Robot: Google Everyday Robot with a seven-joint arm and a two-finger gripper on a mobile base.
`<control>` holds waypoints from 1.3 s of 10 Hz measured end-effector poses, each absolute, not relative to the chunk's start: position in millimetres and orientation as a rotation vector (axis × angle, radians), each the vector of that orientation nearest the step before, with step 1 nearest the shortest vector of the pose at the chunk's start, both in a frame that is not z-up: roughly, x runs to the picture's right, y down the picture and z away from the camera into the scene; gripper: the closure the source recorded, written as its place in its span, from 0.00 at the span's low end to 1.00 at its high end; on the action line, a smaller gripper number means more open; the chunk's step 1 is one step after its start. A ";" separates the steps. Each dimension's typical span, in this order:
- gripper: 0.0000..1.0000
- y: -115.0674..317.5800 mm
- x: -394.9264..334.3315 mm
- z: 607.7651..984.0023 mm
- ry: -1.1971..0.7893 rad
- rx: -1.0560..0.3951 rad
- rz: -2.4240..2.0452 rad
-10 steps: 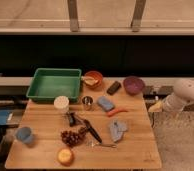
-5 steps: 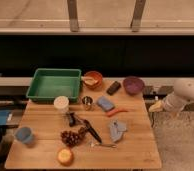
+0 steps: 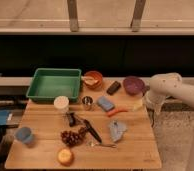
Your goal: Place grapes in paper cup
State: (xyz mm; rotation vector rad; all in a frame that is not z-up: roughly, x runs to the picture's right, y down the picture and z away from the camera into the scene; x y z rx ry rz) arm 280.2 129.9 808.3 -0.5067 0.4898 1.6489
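The grapes [image 3: 72, 137], a small dark reddish-purple bunch, lie on the wooden table [image 3: 135, 150] near its front middle. The paper cup [image 3: 61, 104], cream and upright, stands behind and slightly left of them, in front of the green tray. My white arm reaches in from the right. Its gripper [image 3: 149, 103] hangs at the table's right edge, beside the purple bowl and far from both the grapes and the cup. It holds nothing that I can see.
Also on the table are a green tray [image 3: 54, 84], an orange bowl [image 3: 93, 79], a purple bowl [image 3: 133, 85], a metal cup [image 3: 87, 103], a blue sponge [image 3: 106, 103], a grey cloth [image 3: 117, 130], a black utensil [image 3: 90, 129], a blue cup [image 3: 24, 135] and an orange fruit [image 3: 65, 156].
My arm has shifted a little to the left, towards the table's right edge. The objects on the table have not moved.
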 end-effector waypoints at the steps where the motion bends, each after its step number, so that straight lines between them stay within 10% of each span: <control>1: 0.20 134.9 247.7 805.7 0.474 -0.529 1.579; 13: 0.20 191.6 142.7 766.6 0.372 -0.619 1.264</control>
